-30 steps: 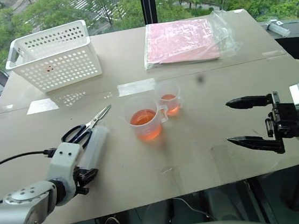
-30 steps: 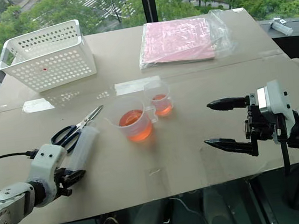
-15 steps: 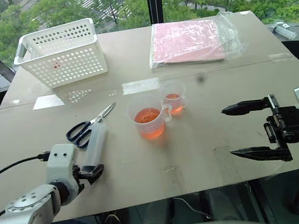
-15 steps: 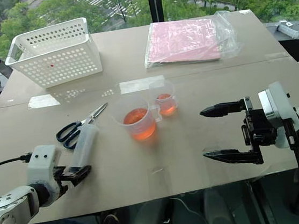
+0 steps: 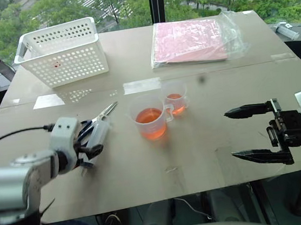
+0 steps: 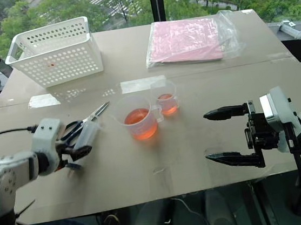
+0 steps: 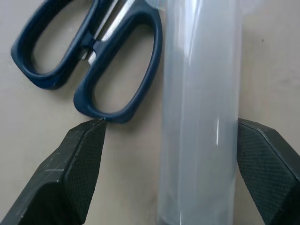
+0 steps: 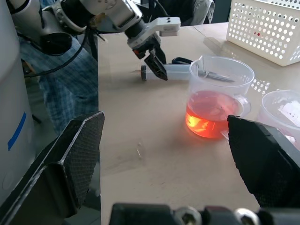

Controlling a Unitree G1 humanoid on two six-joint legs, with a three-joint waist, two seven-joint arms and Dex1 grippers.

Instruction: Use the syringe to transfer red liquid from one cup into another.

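Note:
The clear syringe (image 5: 99, 133) lies flat on the table beside dark-handled scissors (image 7: 93, 61). My left gripper (image 5: 87, 152) is open and tilted down over the syringe's near end. The barrel (image 7: 201, 117) sits between its fingers (image 7: 79, 173): one finger is at the barrel's side and the other stands apart near a scissor handle. The larger cup (image 5: 150, 118) holds red liquid (image 5: 150, 126). The smaller cup (image 5: 175, 99) just behind it holds a little. My right gripper (image 5: 230, 135) hovers open and empty to the right of the cups.
A white perforated basket (image 5: 62, 52) stands at the back left. A pink packet in a clear bag (image 5: 188, 40) lies at the back centre-right. The table's front edge (image 5: 165, 195) runs just below both grippers.
My left gripper has opened wider and moved forward, so its fingers now stand on either side of the syringe's near end. The right gripper has stayed put.

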